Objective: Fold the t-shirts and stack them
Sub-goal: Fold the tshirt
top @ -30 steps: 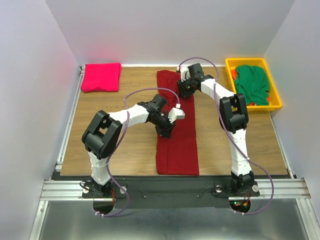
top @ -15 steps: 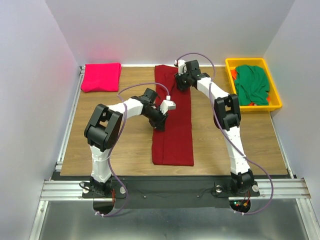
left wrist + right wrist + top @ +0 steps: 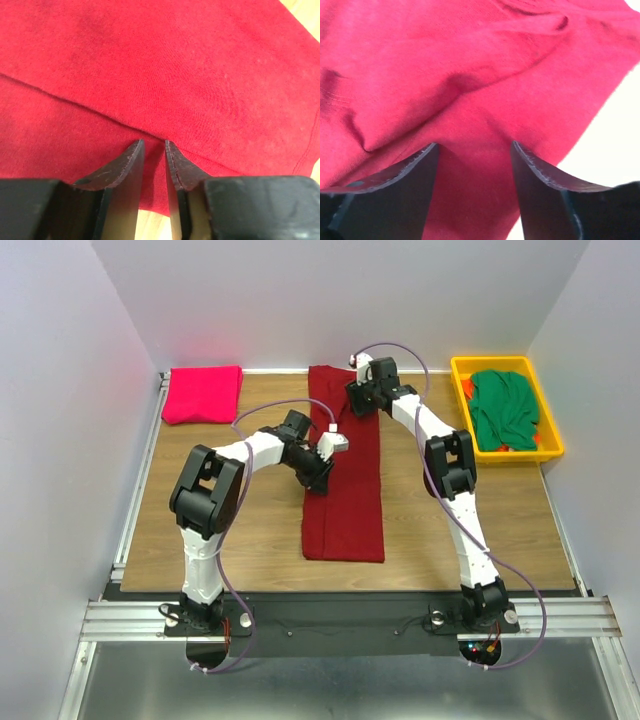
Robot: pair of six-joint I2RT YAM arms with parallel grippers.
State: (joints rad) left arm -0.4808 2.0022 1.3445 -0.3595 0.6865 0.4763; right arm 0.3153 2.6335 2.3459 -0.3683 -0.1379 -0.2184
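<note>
A: Where's the maroon shirt (image 3: 350, 510) lying rn?
B: It's lying mid-bench (image 3: 260, 540) as a long narrow strip. The pink shirt (image 3: 202, 393) is sitting folded at the far left corner. The green shirt (image 3: 503, 408) is bunching up in the yellow bin (image 3: 550, 445), far right.
A: Axis?
B: The long axis is running far edge to near edge, pretty much straight, w/ the far end reaching the back of the bench. Collar end vs hem end, can't tell.
A: Tools?
B: Your left tool (image 3: 152, 143) is sitting at the strip's left edge, abt midway. Its fingers are nearly pressed together w/ a thin slit, and a fold line is running right up to the tips. I can't tell if it's pinching cloth. Your right tool (image 3: 473, 144) is working at the far end, fingers spread wide w/ cloth lying btwn them, not clamping.
A: What's looking risky?
B: IMO, if you're lifting the left tool w/ only the top layer caught, you're peeling the fold open. If the right tool is backing off low, a spread finger could be snagging those wrinkles and dragging the strip crooked, so the next fold is coming out skewed.
</note>
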